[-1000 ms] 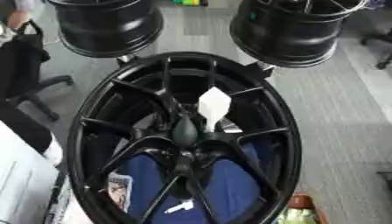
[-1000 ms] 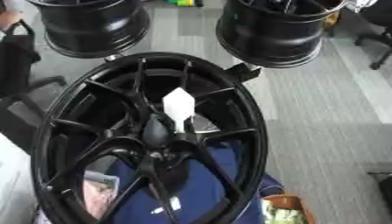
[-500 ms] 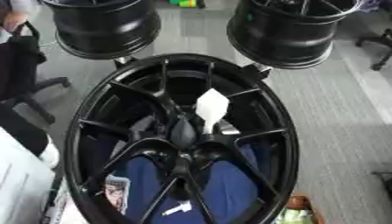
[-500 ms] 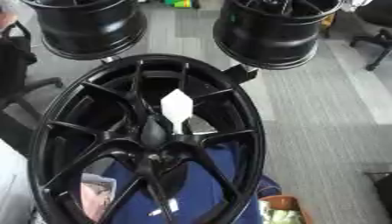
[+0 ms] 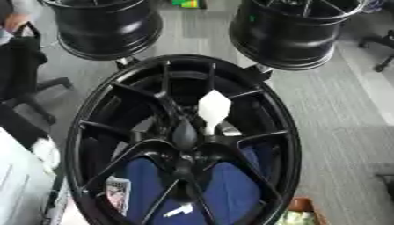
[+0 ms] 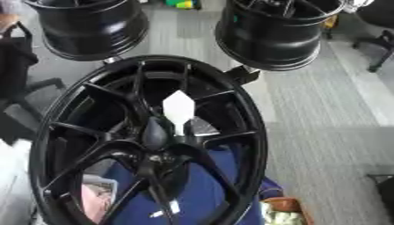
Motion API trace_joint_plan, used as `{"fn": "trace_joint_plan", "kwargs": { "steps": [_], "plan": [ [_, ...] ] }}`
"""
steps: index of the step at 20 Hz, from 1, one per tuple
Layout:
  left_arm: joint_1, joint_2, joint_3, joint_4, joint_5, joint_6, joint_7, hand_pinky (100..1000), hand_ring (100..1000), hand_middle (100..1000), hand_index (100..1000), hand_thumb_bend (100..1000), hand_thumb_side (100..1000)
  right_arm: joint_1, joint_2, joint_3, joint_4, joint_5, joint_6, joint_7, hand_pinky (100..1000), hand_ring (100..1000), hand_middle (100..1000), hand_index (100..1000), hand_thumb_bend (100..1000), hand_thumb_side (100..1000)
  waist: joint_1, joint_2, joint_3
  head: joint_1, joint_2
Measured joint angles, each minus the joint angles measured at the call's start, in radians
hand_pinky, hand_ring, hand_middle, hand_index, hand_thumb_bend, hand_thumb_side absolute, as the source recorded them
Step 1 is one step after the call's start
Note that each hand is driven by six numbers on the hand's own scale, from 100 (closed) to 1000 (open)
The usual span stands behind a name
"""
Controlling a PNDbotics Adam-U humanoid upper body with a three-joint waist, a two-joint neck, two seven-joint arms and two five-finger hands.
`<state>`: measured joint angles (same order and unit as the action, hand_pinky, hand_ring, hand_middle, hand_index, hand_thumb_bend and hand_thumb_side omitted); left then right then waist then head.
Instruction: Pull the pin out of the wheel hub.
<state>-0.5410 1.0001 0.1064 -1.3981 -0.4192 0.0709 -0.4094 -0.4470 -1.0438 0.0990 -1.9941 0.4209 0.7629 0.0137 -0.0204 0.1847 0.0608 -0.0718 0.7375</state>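
One big black wheel [image 5: 181, 140] fills the middle of the view, lying flat, face up. Its spokes meet at the hub [image 5: 184, 151], a bit below the middle. A white pin [image 5: 213, 110] with a flat, pointy top sticks out just above the hub, at about 1 o'clock from it. It looks like it is still in the wheel.

No robot hand shows in either view, so I cannot tell if the hands are wide or closed.

Two more black wheels [image 5: 291, 30] sit behind, at 11 and 1 o'clock. Something blue [image 5: 223, 189] shows through the spokes at 6 o'clock.

What could go wrong? A hand reaching in might bump a spoke, because the gaps are tight. A sideways pull might jam the pin or tip the wheel.
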Motion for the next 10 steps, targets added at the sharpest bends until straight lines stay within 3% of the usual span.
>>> {"fn": "trace_joint_plan", "kwargs": {
  "steps": [4,7,10],
  "plan": [
    [-0.023,-0.009,0.003,-0.014,0.011,0.022,0.072,659,673,627,780,313,556,0.000,0.000,0.000,0.000,-0.001,-0.001,-0.001,890,844,806,872,100,224,0.000,-0.002,0.000,0.000,0.000],
    [-0.048,-0.017,-0.009,-0.064,0.058,0.034,0.151,641,648,605,757,306,520,-0.002,0.000,0.000,0.000,-0.001,-0.003,0.000,889,844,807,872,100,211,-0.001,-0.004,-0.002,0.002,0.000],
    [-0.077,-0.022,-0.061,-0.155,0.105,0.035,0.218,635,637,594,747,325,485,-0.016,0.000,0.001,0.000,-0.001,-0.009,0.006,889,845,807,872,100,189,-0.003,-0.005,-0.007,0.008,0.000]
  ]
}}
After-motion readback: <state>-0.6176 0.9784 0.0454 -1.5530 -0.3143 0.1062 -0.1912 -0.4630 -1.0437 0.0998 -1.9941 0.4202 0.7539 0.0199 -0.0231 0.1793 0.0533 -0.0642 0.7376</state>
